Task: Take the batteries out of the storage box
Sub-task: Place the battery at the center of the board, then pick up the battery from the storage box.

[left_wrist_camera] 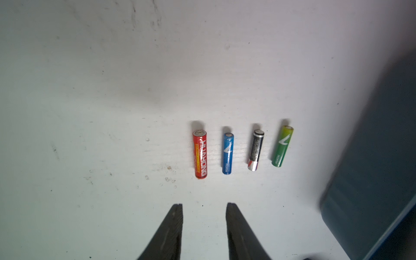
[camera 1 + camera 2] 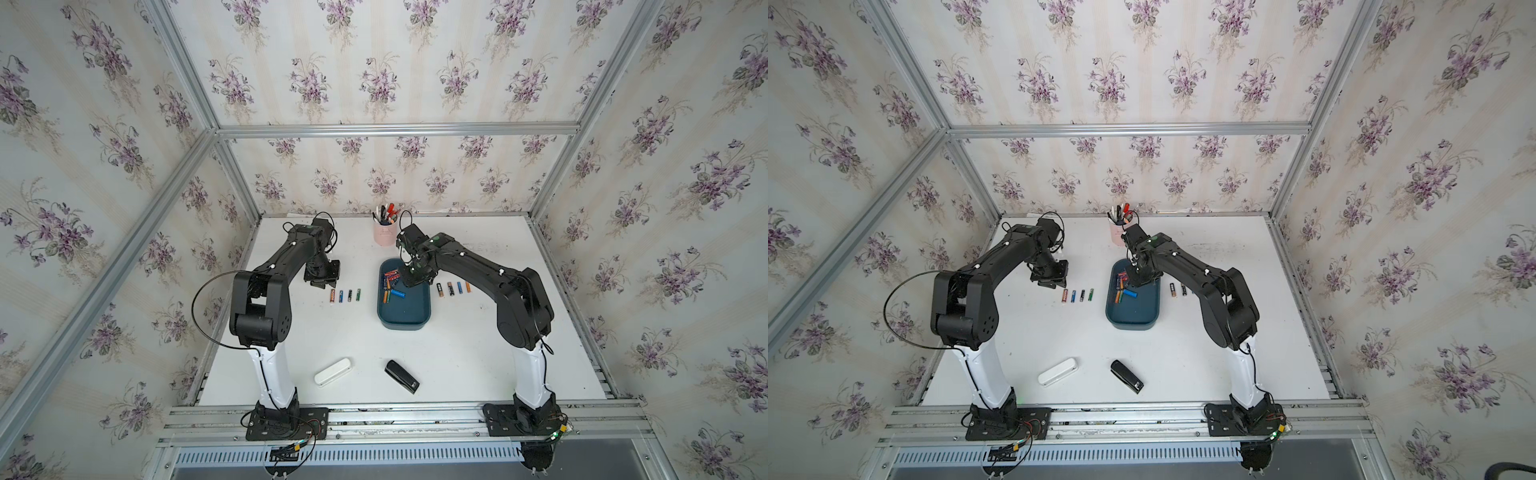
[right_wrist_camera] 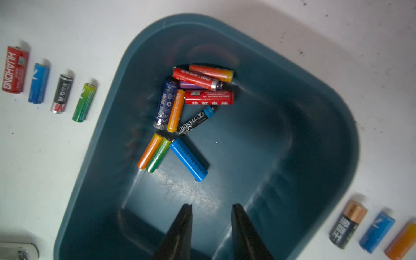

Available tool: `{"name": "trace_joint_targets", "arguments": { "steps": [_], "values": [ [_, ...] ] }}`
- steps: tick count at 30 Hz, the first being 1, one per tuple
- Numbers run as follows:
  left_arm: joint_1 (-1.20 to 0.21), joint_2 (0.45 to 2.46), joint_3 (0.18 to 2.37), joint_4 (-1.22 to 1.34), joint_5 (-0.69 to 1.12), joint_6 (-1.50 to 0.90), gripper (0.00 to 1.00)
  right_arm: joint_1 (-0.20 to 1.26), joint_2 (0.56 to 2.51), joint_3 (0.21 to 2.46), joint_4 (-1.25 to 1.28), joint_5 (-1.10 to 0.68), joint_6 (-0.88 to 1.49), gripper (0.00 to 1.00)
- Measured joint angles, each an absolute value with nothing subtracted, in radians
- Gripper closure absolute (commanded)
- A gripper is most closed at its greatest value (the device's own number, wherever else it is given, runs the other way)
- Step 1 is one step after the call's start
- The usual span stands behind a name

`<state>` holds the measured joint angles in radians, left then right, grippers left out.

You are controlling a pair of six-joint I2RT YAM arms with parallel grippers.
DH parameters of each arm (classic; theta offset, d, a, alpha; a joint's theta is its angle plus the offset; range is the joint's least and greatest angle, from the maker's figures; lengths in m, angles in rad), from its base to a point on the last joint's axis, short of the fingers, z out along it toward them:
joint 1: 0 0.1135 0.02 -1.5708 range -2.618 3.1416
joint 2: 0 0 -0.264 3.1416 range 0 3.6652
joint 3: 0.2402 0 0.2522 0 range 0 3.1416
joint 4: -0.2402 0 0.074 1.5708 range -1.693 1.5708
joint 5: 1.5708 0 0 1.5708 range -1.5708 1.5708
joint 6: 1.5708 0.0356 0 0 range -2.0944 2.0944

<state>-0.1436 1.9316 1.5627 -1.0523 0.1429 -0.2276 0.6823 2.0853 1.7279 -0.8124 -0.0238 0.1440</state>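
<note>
Over the box (image 3: 258, 146), right tool (image 3: 211, 206) hangs parted and empty to pick batteries (image 3: 191, 101); left tool (image 1: 203, 204), released, faces the box's nine-o'clock row (image 1: 228, 153).

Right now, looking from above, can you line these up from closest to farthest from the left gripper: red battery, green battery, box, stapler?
From the left gripper, in a top view:
1. Red battery: right beside it.
2. Green battery: a little farther, on the same side.
3. Box: beyond that, in the middle.
4. Stapler: way off at the front.
</note>
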Motion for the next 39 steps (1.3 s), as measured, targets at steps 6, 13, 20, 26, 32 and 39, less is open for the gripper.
{"name": "trace_joint_targets", "arguments": {
  "steps": [6,13,20,26,32,39],
  "values": [
    [-0.143,1.901,1.538,-1.07,0.137,-0.228,0.61,0.722,2.143,1.751,-0.803,-0.016,0.117,0.65],
    [-0.144,1.895,1.501,-1.072,0.135,-0.228,0.61,0.732,2.194,1.775,-0.789,-0.015,0.104,0.65],
    [-0.144,1.894,1.483,-1.065,0.136,-0.228,0.61,0.739,2.237,1.782,-0.785,-0.012,0.101,0.67],
    [-0.144,1.894,1.481,-1.06,0.136,-0.228,0.61,0.739,2.243,1.781,-0.786,-0.007,0.101,0.73],
    [-0.144,1.894,1.481,-1.058,0.136,-0.228,0.61,0.739,2.247,1.774,-0.788,0.001,0.101,0.78],
    [-0.144,1.891,1.485,-1.065,0.136,-0.228,0.61,0.739,2.254,1.774,-0.789,-0.001,0.102,0.79]
  ]
}}
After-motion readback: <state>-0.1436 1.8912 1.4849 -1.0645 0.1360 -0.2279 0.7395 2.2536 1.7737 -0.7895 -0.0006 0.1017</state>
